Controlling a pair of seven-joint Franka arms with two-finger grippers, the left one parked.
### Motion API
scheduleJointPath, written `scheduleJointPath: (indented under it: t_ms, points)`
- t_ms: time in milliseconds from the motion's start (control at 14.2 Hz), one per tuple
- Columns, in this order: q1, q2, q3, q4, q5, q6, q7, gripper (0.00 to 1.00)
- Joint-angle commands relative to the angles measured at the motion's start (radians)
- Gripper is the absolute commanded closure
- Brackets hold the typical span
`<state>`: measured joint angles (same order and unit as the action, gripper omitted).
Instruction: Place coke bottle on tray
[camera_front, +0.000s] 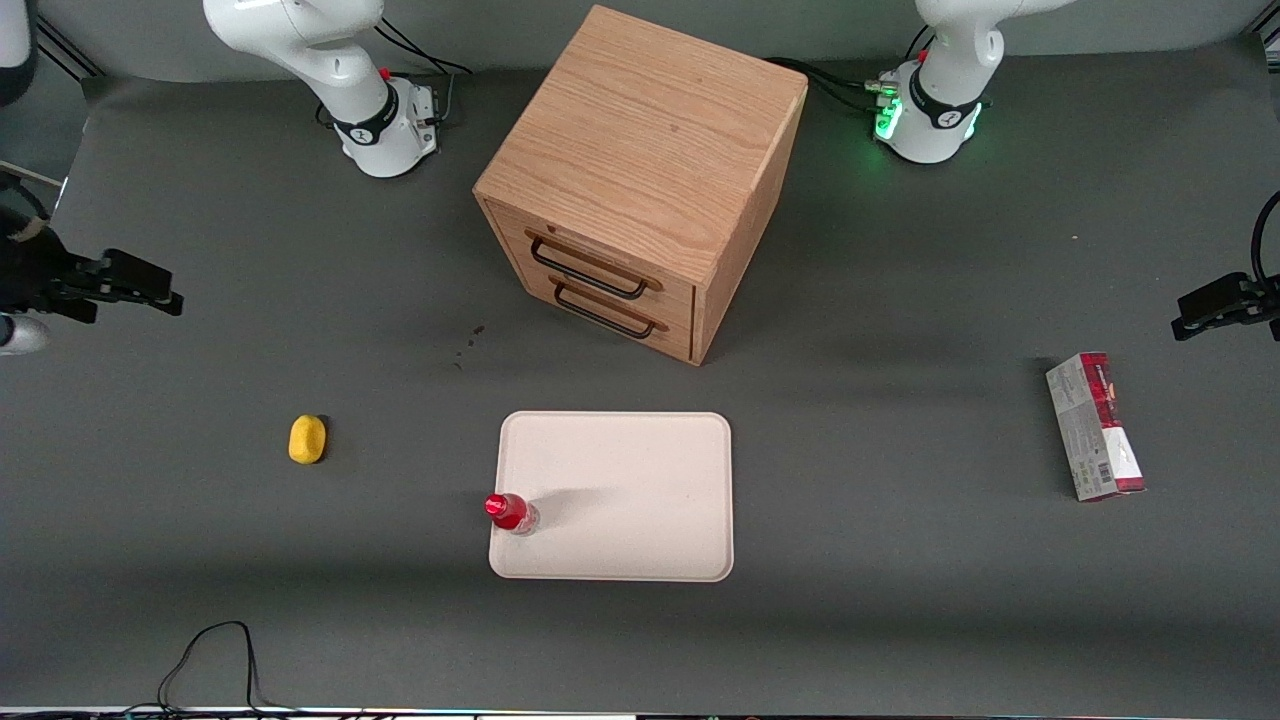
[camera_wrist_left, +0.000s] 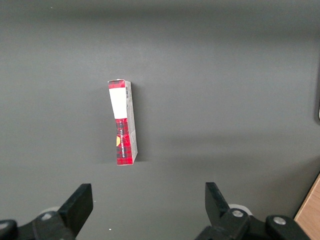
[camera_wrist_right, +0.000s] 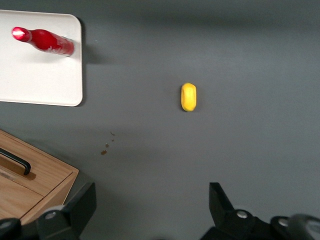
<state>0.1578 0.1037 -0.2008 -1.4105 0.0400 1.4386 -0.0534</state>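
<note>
Coke bottle (camera_front: 511, 512) stands upright on the tray (camera_front: 640, 480), at the tray's edge toward the working arm's end and near the corner closest to the front camera; its red cap points up and its clear base rests on the cream surface. In the right wrist view the bottle (camera_wrist_right: 44, 41) shows close to the tray's (camera_wrist_right: 40, 82) rounded corner, inside the low rim.

The tool (camera_front: 135, 287) hangs above the bare tabletop (camera_front: 900, 600) at the working arm's end, well apart from the bottle and holding nothing. Its fingers (camera_wrist_right: 75, 207) are spread wide in the right wrist view, with grey tabletop showing between them.

A yellow lump (camera_front: 307, 439) lies on the tabletop between the tool and the tray, apart from both. A wooden drawer cabinet (camera_front: 640, 170) with two black handles (both drawers shut) stands farther from the front camera than the tray. A red-and-grey carton (camera_front: 1095, 426) lies flat toward the parked arm's end. A few small dark specks (camera_front: 470, 342) mark the tabletop near the cabinet.
</note>
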Motion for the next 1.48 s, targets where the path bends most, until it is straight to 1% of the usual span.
scheduleJointPath:
  t_ms: [0,141,211,704,844,985,1407]
  points:
    - [-0.043,-0.084,0.029,-0.109,-0.028,0.046,-0.011,0.00]
    - [-0.038,-0.087,0.029,-0.120,-0.077,0.045,-0.014,0.00]
    - [-0.037,-0.087,0.029,-0.120,-0.086,0.040,-0.016,0.00]
    - [-0.029,-0.082,0.024,-0.140,-0.091,0.042,-0.002,0.00]
    - [-0.012,-0.084,0.021,-0.137,-0.113,0.039,0.000,0.00]
    - [-0.007,-0.084,0.020,-0.137,-0.118,0.039,0.001,0.00]
    - [-0.011,-0.087,0.018,-0.139,-0.108,0.028,0.004,0.00]
